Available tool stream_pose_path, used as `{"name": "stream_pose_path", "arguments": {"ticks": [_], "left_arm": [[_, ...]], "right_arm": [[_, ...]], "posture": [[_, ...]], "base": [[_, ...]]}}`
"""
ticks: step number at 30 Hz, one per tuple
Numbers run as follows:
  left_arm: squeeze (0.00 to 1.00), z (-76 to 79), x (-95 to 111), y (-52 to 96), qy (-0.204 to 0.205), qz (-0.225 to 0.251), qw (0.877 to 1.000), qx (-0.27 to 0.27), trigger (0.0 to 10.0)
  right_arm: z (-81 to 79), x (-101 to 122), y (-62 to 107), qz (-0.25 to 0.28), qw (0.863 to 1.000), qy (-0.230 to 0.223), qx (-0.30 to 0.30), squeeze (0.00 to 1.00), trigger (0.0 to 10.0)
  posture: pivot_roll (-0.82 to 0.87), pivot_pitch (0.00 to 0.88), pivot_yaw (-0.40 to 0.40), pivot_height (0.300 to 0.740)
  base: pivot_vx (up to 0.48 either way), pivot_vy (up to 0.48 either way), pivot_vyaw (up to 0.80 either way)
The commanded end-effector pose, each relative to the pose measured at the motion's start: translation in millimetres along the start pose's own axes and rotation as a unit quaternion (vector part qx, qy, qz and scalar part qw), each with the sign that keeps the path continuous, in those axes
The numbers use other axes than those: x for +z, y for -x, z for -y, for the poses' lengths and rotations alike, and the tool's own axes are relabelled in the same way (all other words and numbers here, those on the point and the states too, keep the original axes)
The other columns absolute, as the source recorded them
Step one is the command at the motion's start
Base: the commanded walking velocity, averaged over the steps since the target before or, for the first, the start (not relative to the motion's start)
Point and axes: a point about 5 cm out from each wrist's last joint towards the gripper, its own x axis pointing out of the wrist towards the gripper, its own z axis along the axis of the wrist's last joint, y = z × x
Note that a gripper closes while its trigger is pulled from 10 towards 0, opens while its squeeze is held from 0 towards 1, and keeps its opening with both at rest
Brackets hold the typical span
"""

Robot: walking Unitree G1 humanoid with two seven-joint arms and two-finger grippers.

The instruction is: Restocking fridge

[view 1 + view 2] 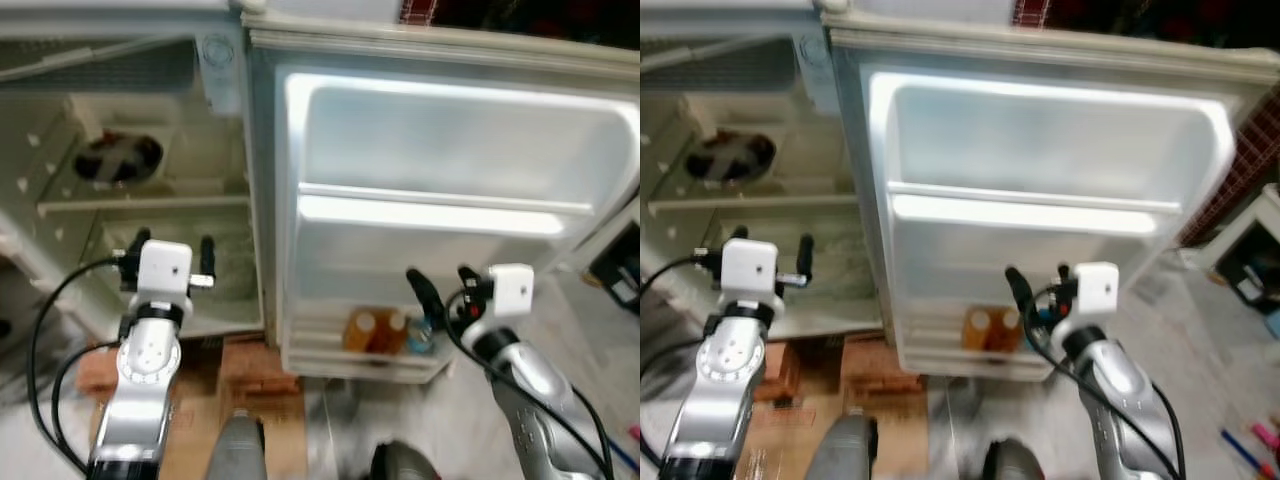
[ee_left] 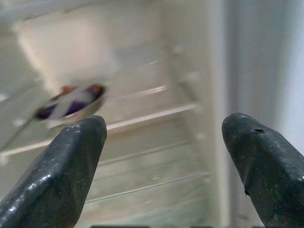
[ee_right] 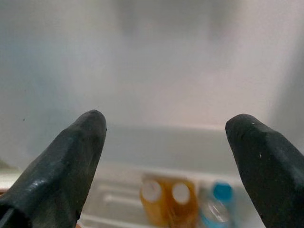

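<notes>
Facing the open fridge, both grippers empty

You have the fridge (image 1: 225, 60) open across the frame, its door (image 1: 450, 210) swung to the right. Your left gripper (image 1: 168, 252), fingers apart, sits at lower left before the main compartment, where a dark bowl (image 1: 118, 158) rests on the upper shelf. Your right gripper (image 1: 440, 285), fingers spread and holding nothing, hangs just above the bottom door shelf (image 1: 350, 362), which holds two orange bottles (image 1: 375, 330) and a blue-capped bottle (image 1: 421, 335).

Soft, blurred frames; glare washes the fridge door (image 1: 450, 150).
</notes>
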Motion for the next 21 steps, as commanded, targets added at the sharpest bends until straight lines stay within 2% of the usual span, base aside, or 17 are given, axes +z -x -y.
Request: {"name": "stream_pose_path", "arguments": {"ticks": [1, 5, 12, 21], "left_arm": [[0.00, 0.2, 3, -0.3, -0.003, 0.003, 1.000, -0.005, 10.0], [0.00, -1.0, 4, -0.4, -0.003, 0.005, 1.000, -0.004, 10.0], [0.00, -2.8, 4, 0.0, -0.007, 0.005, 1.000, 0.003, 10.0], [0.00, -6.1, 8, -3.1, 0.002, 0.011, 1.000, 0.008, 10.0]], "right_arm": [[3.2, 2, 0.3, 0.001, 1.000, -0.001, -0.004, 0.00, 10.0], [0.7, 8, -1.9, 0.020, 1.000, 0.002, 0.004, 0.00, 10.0], [-0.4, 12, -6.3, 0.028, 1.000, 0.011, 0.004, 0.00, 10.0], [-3.8, 21, -15.3, 0.045, 0.999, 0.018, 0.011, 0.00, 10.0]], "posture": [[0.05, 0.000, -0.059, 0.688], [0.06, 0.000, -0.063, 0.688], [0.06, 0.000, -0.060, 0.738], [0.07, 0.000, -0.062, 0.740]], "base": [[-0.270, 0.000, 0.00], [-0.194, 0.000, 0.00], [0.000, 0.000, 0.00], [0.000, 0.000, 0.00]]}}
